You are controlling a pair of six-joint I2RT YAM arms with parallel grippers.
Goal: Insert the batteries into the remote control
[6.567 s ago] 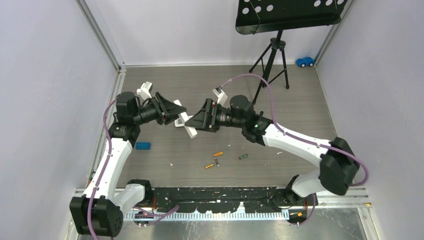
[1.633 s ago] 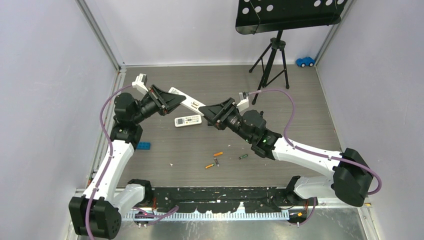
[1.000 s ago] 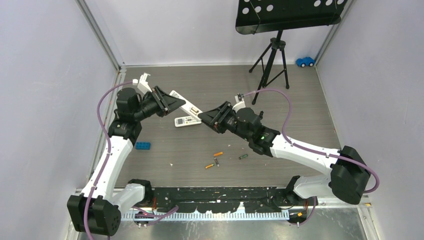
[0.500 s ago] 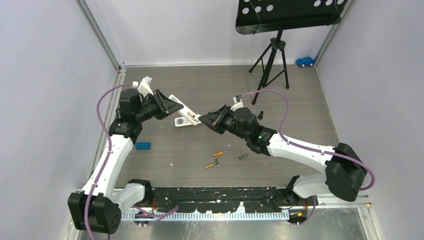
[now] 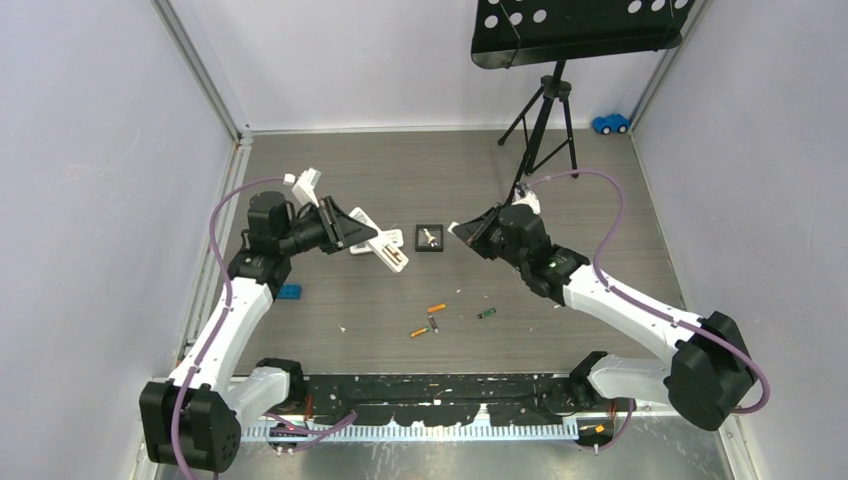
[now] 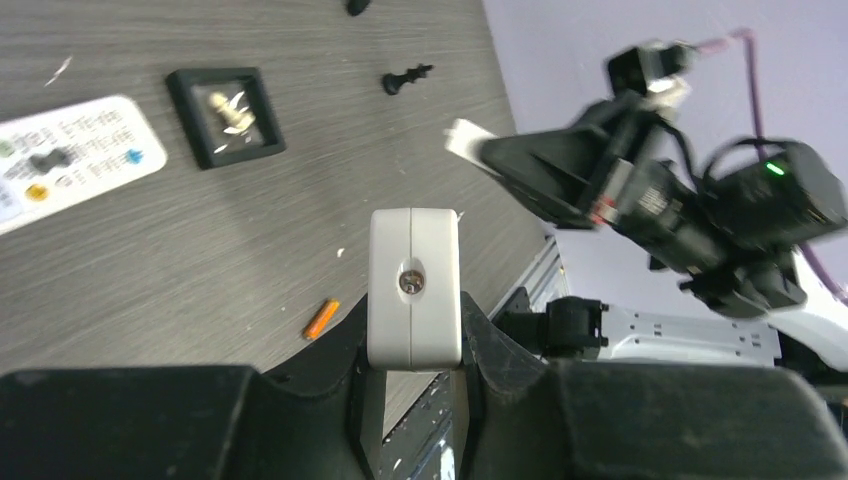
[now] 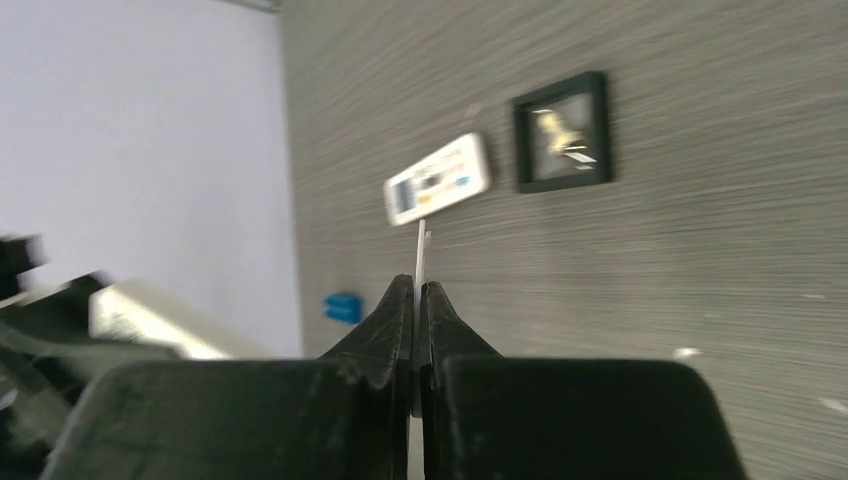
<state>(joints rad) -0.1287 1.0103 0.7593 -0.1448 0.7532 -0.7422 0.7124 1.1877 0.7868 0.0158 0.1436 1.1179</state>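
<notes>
Remote control (image 5: 393,257) is off the tabletop (image 5: 522,301), clamped near its middle in the left gripper (image 5: 350,228) over the left half, with one end slanting toward the middle. The jaws are closed tight on its two long sides, and the wrist camera looks straight down its white end face.

Just under it and a little behind, a shorter remote (image 6: 70,155) lies flat with its buttons up. To that remote's right, near the middle of the tabletop, sits a small black frame (image 5: 430,237) with a pale object inside.

The right gripper (image 5: 462,230) hangs just right of the frame, pointing left. Its jaws are pinched shut on a thin white piece (image 7: 421,245), seen edge-on between the fingers.

The batteries (image 5: 433,324) lie loose on the tabletop, between its middle and the near edge, well apart from both grippers. An orange battery (image 5: 436,308) lies farthest back. Another orange one and a dark one sit close together just nearer. A green-and-black battery (image 5: 486,313) lies off to their right.

A blue brick (image 5: 288,291) rests near the left edge, beside the left arm. A small black chess piece (image 6: 407,77) lies on its side to the right of the frame.
</notes>
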